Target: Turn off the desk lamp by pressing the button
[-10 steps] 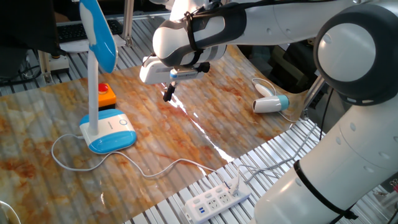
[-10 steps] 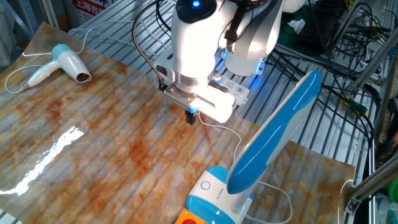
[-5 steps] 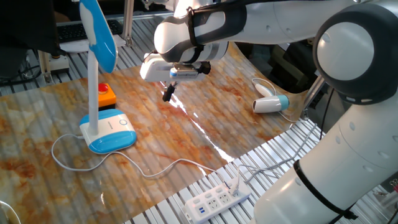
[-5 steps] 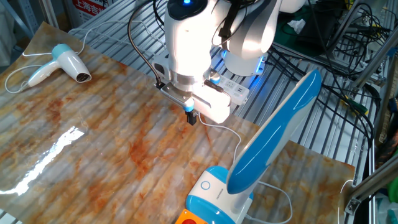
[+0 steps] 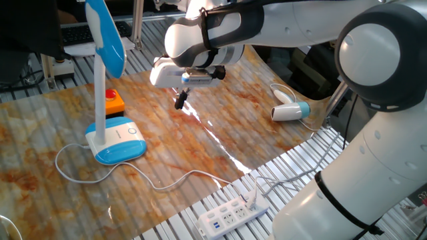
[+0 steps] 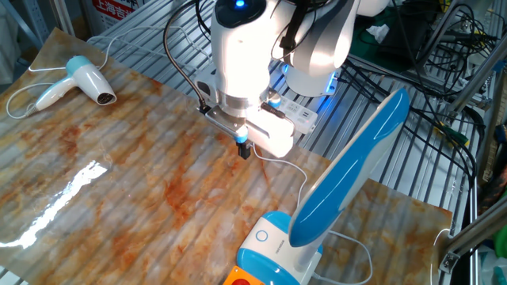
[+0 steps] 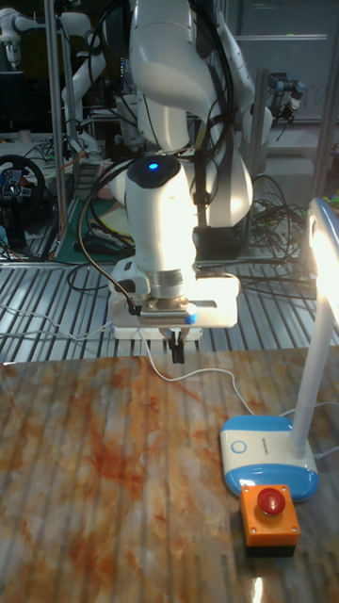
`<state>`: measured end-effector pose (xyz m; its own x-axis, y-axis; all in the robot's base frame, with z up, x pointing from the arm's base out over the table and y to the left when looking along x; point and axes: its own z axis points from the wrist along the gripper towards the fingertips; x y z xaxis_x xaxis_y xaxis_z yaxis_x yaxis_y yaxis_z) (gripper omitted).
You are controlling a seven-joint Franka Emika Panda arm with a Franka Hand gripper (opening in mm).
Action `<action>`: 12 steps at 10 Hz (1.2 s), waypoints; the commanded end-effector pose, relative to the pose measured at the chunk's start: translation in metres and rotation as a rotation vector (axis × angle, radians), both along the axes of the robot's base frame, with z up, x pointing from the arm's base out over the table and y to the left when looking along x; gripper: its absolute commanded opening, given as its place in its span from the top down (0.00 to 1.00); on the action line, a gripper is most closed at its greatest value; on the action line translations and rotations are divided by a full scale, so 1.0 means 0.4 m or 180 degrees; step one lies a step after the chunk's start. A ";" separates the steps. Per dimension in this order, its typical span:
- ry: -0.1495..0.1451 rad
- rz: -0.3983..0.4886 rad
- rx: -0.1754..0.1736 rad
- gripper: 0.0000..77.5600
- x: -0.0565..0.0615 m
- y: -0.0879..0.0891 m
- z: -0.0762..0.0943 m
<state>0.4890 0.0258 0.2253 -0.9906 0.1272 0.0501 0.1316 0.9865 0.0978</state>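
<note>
The desk lamp stands at the table's left, its blue-rimmed oval base (image 5: pixel 117 143) under a thin white stem and a blue-and-white paddle head (image 5: pixel 107 35). The head glows in the tall fixed view (image 7: pixel 322 247). The button shows as a small pale ring on the white base plate (image 6: pixel 262 236) (image 7: pixel 239 447). My gripper (image 5: pixel 179 101) (image 6: pixel 244 150) (image 7: pixel 178 353) hangs above the marbled tabletop, well to the side of the base and apart from it. Its dark fingertips point down and sit together, shut on nothing.
A red round button on an orange box (image 5: pixel 113 101) (image 7: pixel 270 513) sits right beside the lamp base. A white-and-blue hair dryer (image 5: pixel 291 111) (image 6: pixel 82 80) lies at the table's far side. The lamp's white cord (image 5: pixel 163 184) runs to a power strip (image 5: pixel 231 214).
The gripper tilted a little between one second and half a second ago. Since then it has held still.
</note>
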 end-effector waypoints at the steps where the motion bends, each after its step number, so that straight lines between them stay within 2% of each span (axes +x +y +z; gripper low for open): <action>1: -0.0034 0.0226 0.0047 1.00 0.064 0.045 -0.070; 3: -0.0042 0.0235 0.0041 1.00 0.084 0.066 -0.086; 9: -0.0087 0.0236 0.0032 1.00 0.117 0.092 -0.120; 12: -0.0073 0.0200 0.0080 1.00 0.120 0.108 -0.143</action>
<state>0.5350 0.0673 0.1681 -0.9977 0.0609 0.0313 0.0641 0.9911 0.1167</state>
